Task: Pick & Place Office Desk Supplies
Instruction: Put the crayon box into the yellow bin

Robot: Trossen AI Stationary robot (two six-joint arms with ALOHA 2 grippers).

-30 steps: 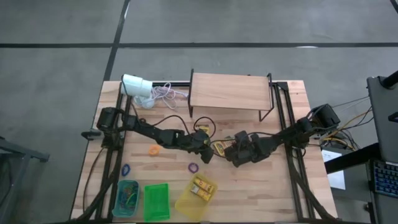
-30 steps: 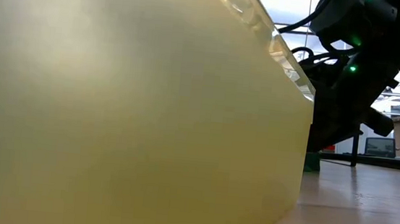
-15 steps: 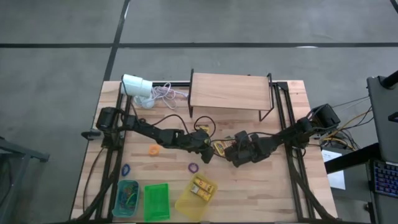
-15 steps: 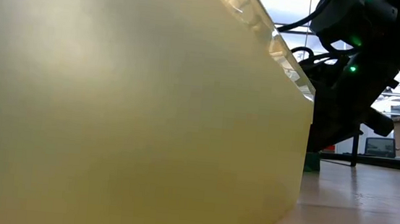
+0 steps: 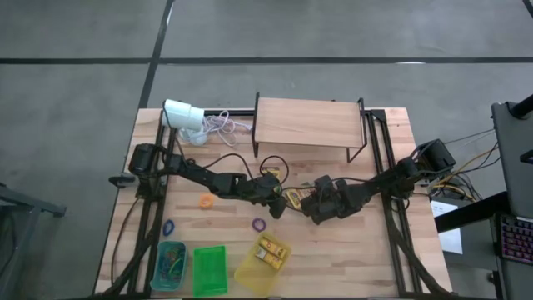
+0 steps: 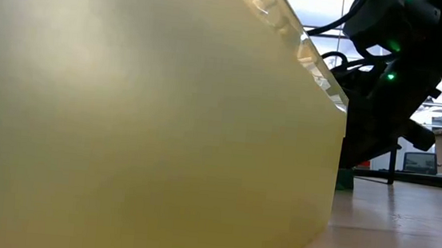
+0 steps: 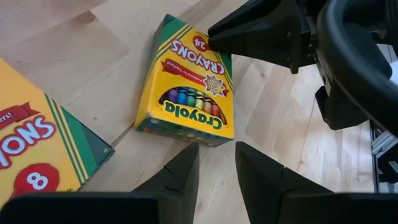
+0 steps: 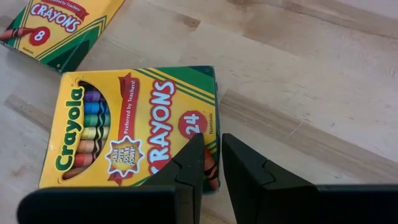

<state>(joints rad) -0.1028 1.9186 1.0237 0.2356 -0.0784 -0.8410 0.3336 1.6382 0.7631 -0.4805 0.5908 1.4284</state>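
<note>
A yellow-and-green box of 24 crayons [image 7: 189, 84] lies flat on the table between my two grippers, also seen in the high view [image 5: 293, 197]. A smaller box of 8 crayons [image 7: 37, 149] lies flat beside it. My left gripper [image 7: 216, 158] stands just short of the big box's one short end, slightly open, with bare table in the gap. My right gripper [image 8: 212, 152] slants down over the opposite end's corner, its fingers a narrow gap apart. Loose rubber bands lie on the table: orange [image 5: 205, 201], blue [image 5: 169, 227], purple [image 5: 258, 224]. My right gripper's fingertips [image 8: 193, 165] stand at the 24-box's corner [image 8: 211, 177] by the printed number, coming slanting from above. I cannot tell whether they touch the box, which lies flat on the table. My left gripper touches nothing that shows.
Three trays stand along the near edge: blue with bands [image 5: 157, 268], green [image 5: 210, 271], and yellow [image 5: 250, 275] holding crayon boxes; the yellow tray's wall [image 6: 140, 133] fills the low view. A wooden shelf [image 5: 308, 125] and a white cylinder with cord [image 5: 183, 115] stand at the back.
</note>
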